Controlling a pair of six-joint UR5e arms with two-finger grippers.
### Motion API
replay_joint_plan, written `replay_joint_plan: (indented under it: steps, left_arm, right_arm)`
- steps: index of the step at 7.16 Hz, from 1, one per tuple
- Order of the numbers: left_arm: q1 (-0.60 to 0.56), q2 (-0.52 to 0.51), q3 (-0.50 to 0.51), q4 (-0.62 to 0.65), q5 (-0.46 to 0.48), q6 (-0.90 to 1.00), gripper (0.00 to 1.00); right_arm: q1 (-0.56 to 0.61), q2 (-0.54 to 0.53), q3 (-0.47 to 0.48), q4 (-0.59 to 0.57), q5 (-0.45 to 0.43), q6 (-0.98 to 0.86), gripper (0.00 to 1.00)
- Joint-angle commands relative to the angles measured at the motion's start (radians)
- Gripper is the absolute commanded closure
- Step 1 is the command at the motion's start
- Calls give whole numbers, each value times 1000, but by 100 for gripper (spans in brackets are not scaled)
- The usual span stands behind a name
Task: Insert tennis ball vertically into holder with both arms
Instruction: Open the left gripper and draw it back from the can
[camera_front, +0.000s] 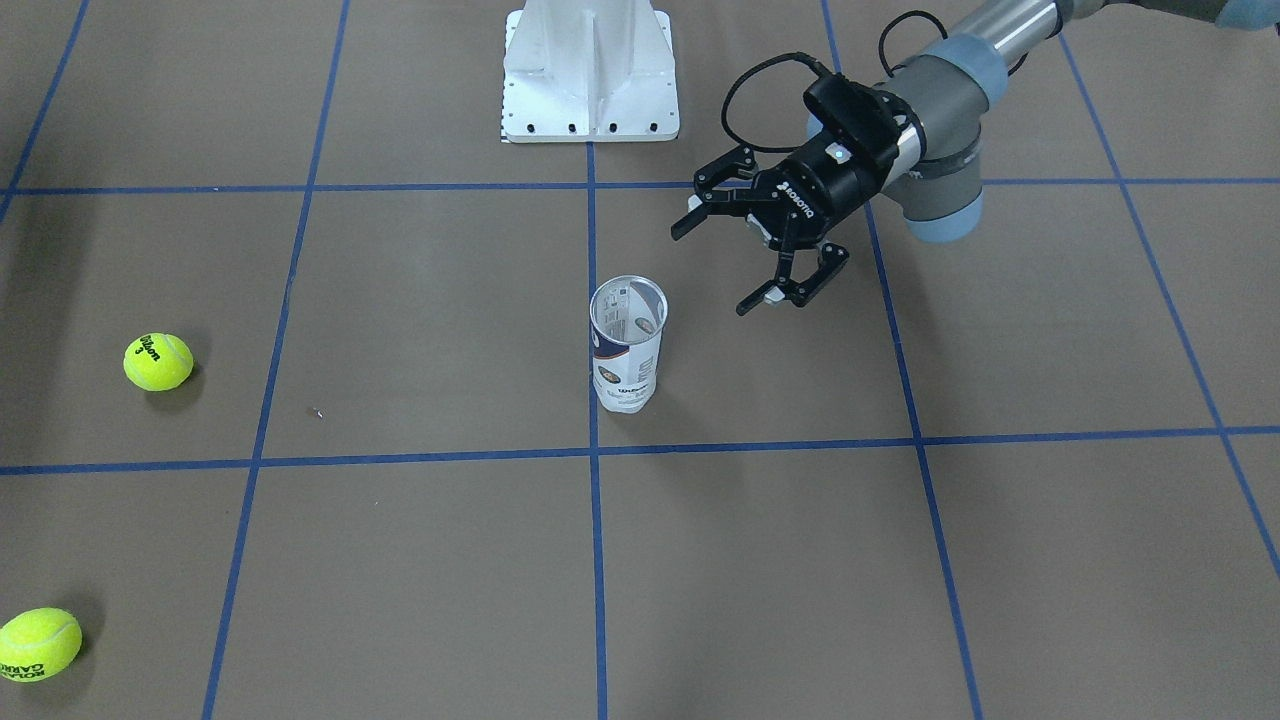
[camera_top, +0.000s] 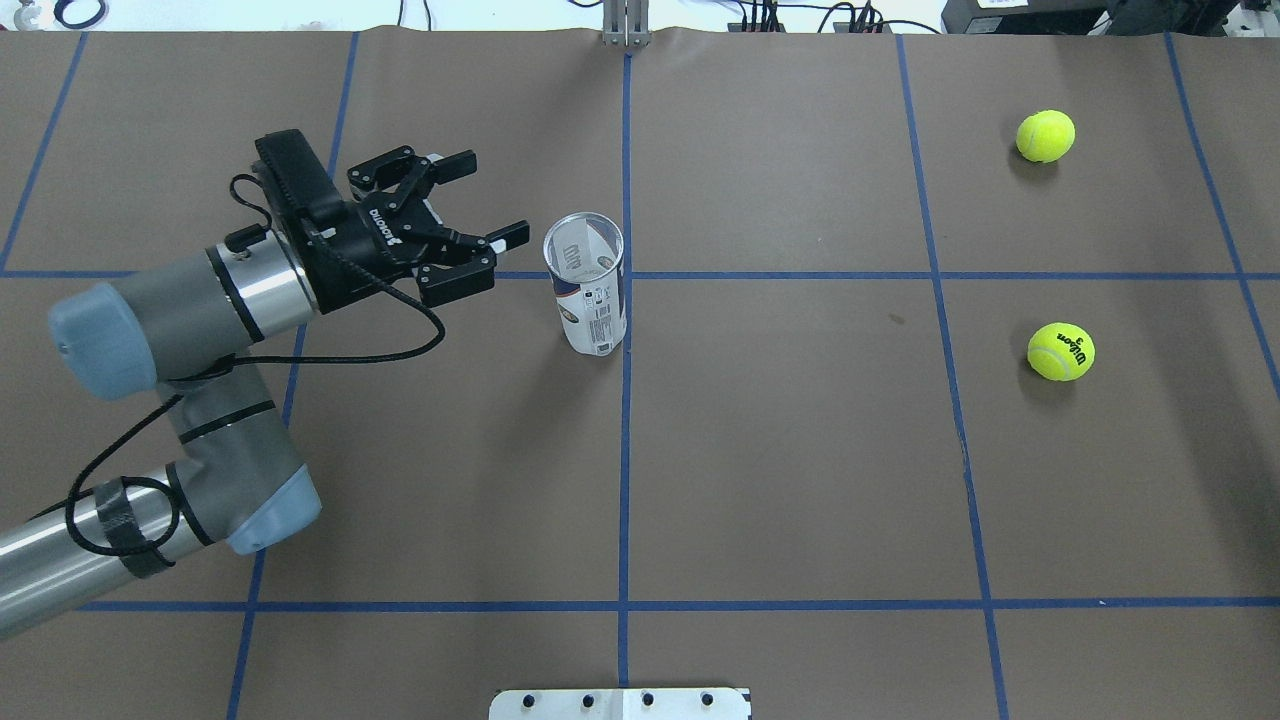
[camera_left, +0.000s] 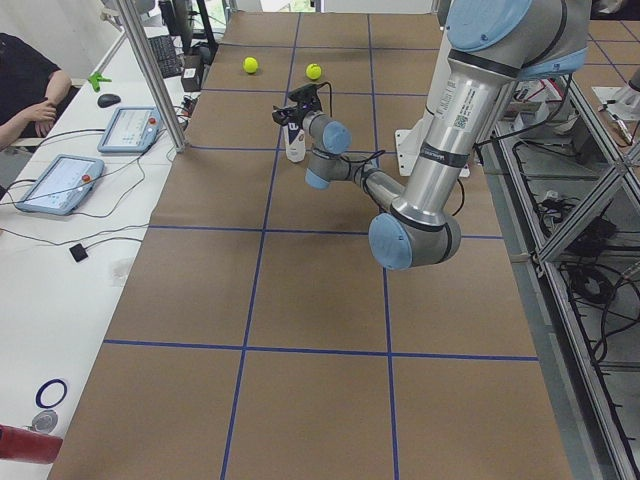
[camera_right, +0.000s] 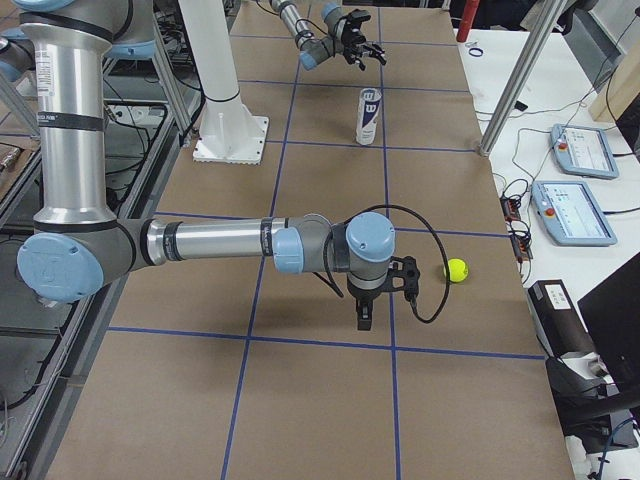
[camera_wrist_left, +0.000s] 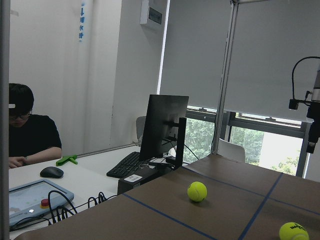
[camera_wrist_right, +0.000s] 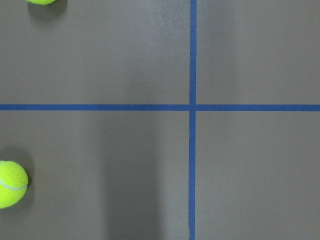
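The holder (camera_top: 586, 300) is a clear can with a white and navy label. It stands upright with its mouth open near the table's middle, and it also shows in the front view (camera_front: 627, 347). My left gripper (camera_top: 488, 200) is open and empty. It hangs level beside the can's rim on my left, apart from it, and shows in the front view (camera_front: 718, 265) too. Two yellow tennis balls (camera_top: 1046, 136) (camera_top: 1061, 351) lie far to my right. My right gripper (camera_right: 375, 300) shows only in the right side view and the left wrist view, near one ball (camera_right: 456, 269). It is open.
The white bolted pedestal (camera_front: 590, 70) stands at the table's robot side. Blue tape lines grid the brown table. An operator (camera_left: 25, 85) and tablets (camera_left: 58, 183) sit on a white bench along the far side. The right wrist view shows two balls on its left side.
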Motion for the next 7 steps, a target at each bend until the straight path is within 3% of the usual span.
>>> replay_joint_plan:
  steps: [1, 4, 7]
  left_arm:
    - [-24, 52, -11, 6, -43, -1, 1]
    - [-32, 96, -4, 6, -43, 1, 1]
    - [-30, 118, 2, 3, -45, 1, 1]
  right_arm:
    - [-54, 79, 6, -22, -81, 13, 1]
    - [-141, 49, 26, 58, -17, 181, 1]
    - [-342, 16, 99, 180, -47, 448, 0]
